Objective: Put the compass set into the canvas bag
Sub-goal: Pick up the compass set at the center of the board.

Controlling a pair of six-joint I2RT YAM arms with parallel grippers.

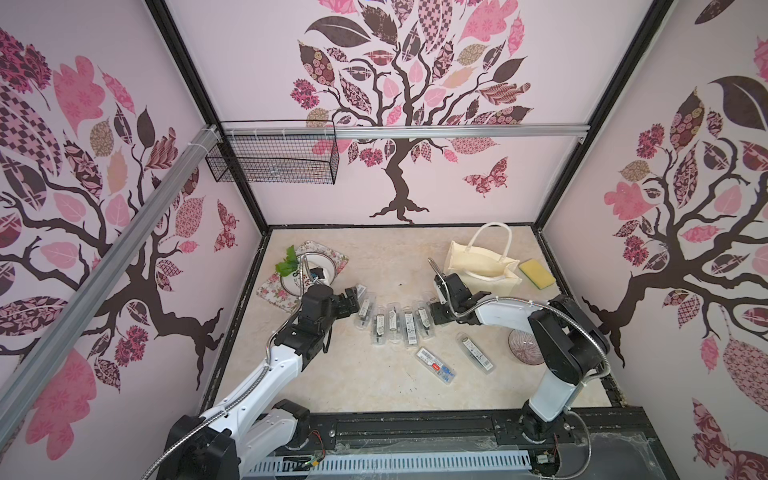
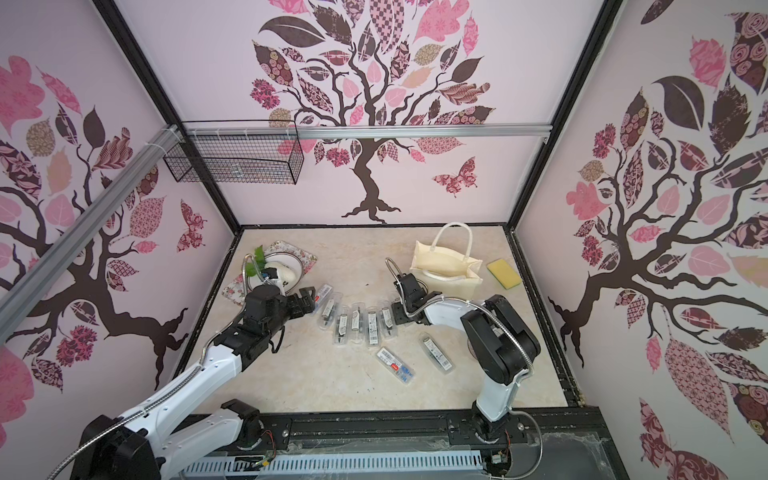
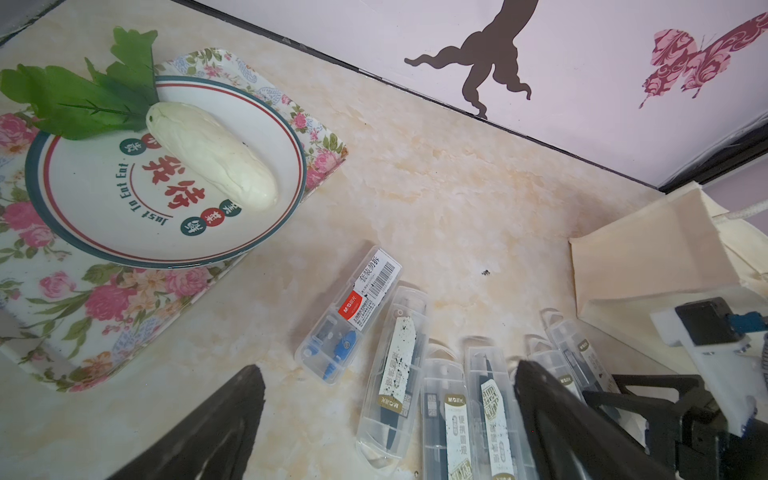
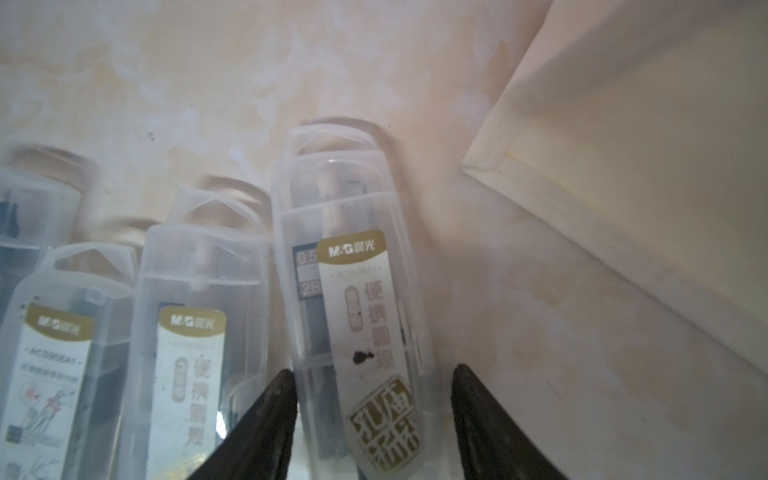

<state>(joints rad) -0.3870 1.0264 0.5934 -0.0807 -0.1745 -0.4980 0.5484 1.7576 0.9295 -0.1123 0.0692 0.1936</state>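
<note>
right gripper point(image 4: 372, 372) straddles the end compass set point(image 4: 353, 299), grip unclear
its tips are hidden from above; left gripper point(image 3: 389, 365) gapes wide; canvas bag point(image 1: 478, 262) just beside, bare table point(image 4: 478, 291) between

In the right wrist view the compass set case point(image 4: 353, 291) is clear, glossy plastic with a paper label point(image 4: 365, 316). The canvas bag point(image 1: 469, 257), upper right of the counter point(image 1: 386, 266), is matt cream cloth; the counter is smooth, faintly shiny, marble-patterned. The plate point(image 3: 257, 137) is glossy, glazed.
</note>
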